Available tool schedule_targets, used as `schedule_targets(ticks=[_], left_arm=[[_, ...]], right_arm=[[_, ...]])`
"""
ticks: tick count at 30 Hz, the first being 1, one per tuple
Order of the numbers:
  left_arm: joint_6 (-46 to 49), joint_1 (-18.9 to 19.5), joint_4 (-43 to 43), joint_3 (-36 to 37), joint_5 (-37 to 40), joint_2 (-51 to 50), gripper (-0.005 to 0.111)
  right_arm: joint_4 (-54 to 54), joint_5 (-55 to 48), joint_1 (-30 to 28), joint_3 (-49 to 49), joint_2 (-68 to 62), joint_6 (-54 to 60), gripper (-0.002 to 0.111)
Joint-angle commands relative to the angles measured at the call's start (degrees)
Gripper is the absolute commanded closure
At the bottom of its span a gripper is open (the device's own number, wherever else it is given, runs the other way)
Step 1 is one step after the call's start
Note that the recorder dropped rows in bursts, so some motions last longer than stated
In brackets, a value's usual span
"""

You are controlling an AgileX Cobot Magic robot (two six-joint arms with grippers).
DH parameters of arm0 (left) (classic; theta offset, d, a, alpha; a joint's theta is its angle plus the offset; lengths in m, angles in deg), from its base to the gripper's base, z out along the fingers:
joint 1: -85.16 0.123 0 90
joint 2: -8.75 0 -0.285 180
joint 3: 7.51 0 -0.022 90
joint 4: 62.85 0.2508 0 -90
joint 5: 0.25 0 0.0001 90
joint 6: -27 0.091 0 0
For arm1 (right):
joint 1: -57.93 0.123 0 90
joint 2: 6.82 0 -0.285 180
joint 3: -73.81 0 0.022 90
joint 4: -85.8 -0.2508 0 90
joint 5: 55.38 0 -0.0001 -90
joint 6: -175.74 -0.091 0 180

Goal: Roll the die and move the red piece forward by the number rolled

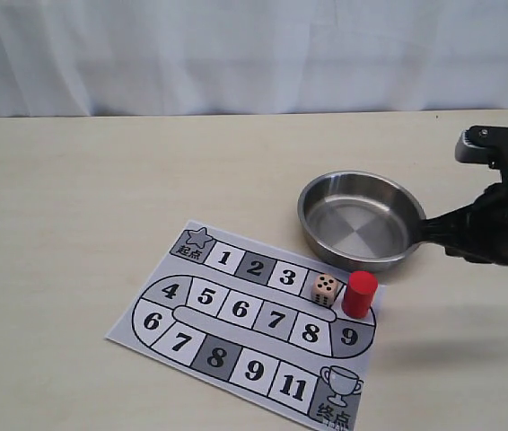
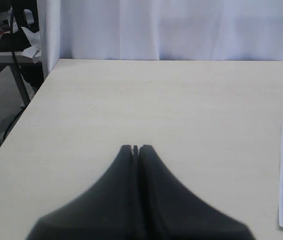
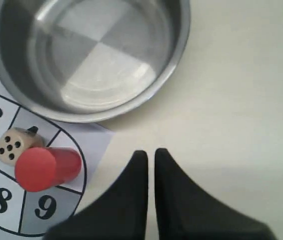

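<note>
Right gripper (image 3: 150,152): jaws almost together, only a thin slit, nothing held. It hangs over bare table (image 1: 101,197), just beside the metal bowl (image 1: 362,224), on the side away from my left arm. The wrist view shows a strip of table between my fingertips and the bowl rim.

Left gripper (image 2: 135,147): jaws pressed together, empty, over plain tabletop. One edge of the board sheet (image 1: 240,310) shows at the side of that wrist view. This gripper is not seen in the exterior view.

The die (image 1: 325,288) sits on the board, on the square right after the 3, with five pips on its top face. The red piece (image 1: 359,294) stands upright just beside the die, on the side toward my right arm, on the white square between the die's square and the 9, on the track's curve. I cannot tell whether die and piece touch. Both sit near the bowl, just outside it. The bowl overlaps the board's corner.
</note>
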Motion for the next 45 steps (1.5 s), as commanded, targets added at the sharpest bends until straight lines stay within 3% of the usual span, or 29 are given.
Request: schedule_targets(ticks=[1,4,7,16,29,45], left_arm=[[-0.32,-0.01,-0.01,0.11,-0.69,0.06,0.107],[-0.32,-0.01,-0.01,0.11,-0.69,0.06,0.107],[-0.32,-0.01,-0.01,0.11,-0.69,0.06,0.107],[-0.32,-0.01,-0.01,0.11,-0.69,0.06,0.107],[-0.32,-0.01,-0.01,0.11,-0.69,0.06,0.107],[-0.32,-0.01,-0.01,0.11,-0.69,0.06,0.107]], right_arm=[[0.42,-8.93,-3.85,-4.74,0.56,-0.13,0.104],[0.42,-14.71,-6.62,-7.81,0.56,0.04,0.104],[0.42,-17.31,-7.85,-9.22,0.56,7.19,0.104],[-1.36,-15.82,-7.75,-9.36,0.56,13.52,0.104],[-1.10,-16.13,-7.75,-9.36,2.08,13.65,0.104],[-1.34,-16.02,-7.75,-9.15,31.25,13.19,0.104]])
